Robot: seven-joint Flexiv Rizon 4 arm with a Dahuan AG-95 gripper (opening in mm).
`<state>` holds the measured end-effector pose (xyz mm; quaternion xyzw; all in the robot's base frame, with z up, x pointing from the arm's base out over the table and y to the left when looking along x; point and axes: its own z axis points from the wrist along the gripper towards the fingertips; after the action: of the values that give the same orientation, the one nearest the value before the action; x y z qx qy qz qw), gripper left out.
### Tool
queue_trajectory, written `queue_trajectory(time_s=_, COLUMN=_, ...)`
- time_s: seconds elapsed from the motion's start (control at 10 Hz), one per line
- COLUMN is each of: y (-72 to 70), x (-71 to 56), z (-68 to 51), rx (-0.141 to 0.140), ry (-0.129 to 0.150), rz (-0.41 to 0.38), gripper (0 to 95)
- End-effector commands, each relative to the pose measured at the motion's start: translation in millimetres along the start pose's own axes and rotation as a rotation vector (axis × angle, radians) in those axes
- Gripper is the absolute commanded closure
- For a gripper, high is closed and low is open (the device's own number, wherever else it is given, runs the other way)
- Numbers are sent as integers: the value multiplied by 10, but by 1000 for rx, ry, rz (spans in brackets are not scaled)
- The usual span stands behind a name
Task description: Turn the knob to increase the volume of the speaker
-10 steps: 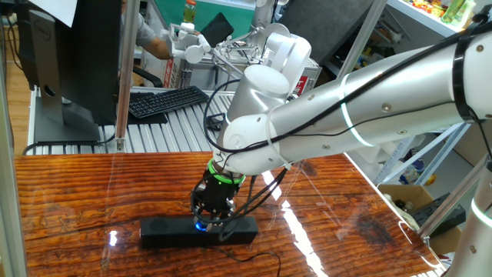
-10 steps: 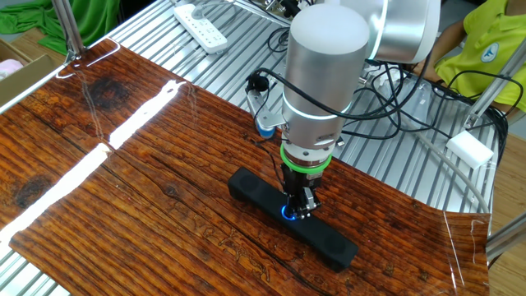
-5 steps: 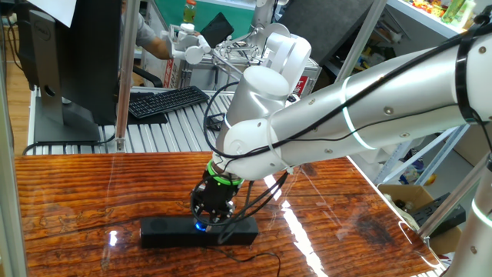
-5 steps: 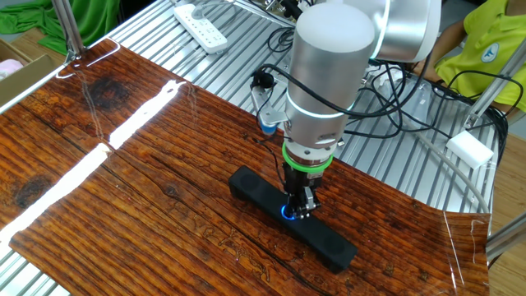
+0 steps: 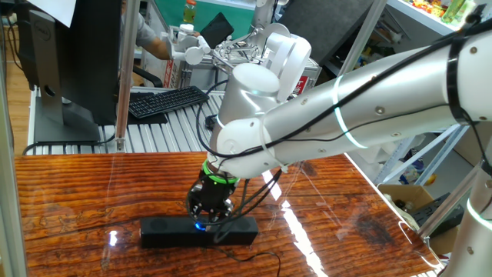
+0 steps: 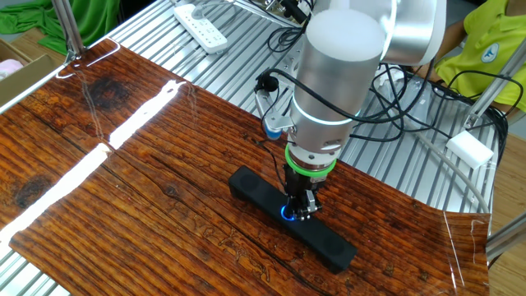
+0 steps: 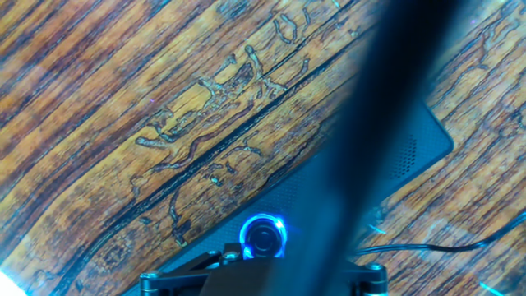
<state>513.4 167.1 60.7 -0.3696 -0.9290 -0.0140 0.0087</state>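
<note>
The speaker (image 5: 165,231) is a long black bar lying on the wooden table; it also shows in the other fixed view (image 6: 255,190) and in the hand view (image 7: 411,150). The knob (image 5: 200,225) glows blue at its middle, also in the other fixed view (image 6: 285,214) and the hand view (image 7: 263,237). My gripper (image 5: 205,220) points straight down with its fingertips closed round the knob, as the other fixed view (image 6: 298,211) shows. In the hand view a dark blurred cable (image 7: 386,123) crosses the frame and hides part of the speaker.
A thin cable (image 7: 427,247) runs from the speaker over the wood. Behind the table stand a black keyboard (image 5: 165,100) and a monitor (image 5: 69,61). A white power strip (image 6: 201,25), loose cables and a white box (image 6: 468,148) lie on the metal bench beyond.
The wrist and the big white joint above it have turned about the vertical while the fingertips stay on the knob. The speaker has not moved.
</note>
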Motion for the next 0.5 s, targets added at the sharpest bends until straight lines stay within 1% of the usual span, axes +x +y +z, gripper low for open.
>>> queue_trajectory(time_s=0.1, y=-16, x=-9, z=173, rx=23, ry=-3, rz=4, gripper=950)
queue_trajectory(time_s=0.2, y=-16, x=-9, z=173, rx=32, ry=-4, rz=8, gripper=950)
queue_trajectory(time_s=0.4, y=-16, x=-9, z=173, rx=31, ry=-3, rz=30, gripper=950)
queue_trajectory(time_s=0.5, y=-16, x=-9, z=173, rx=38, ry=1, rz=65, gripper=950)
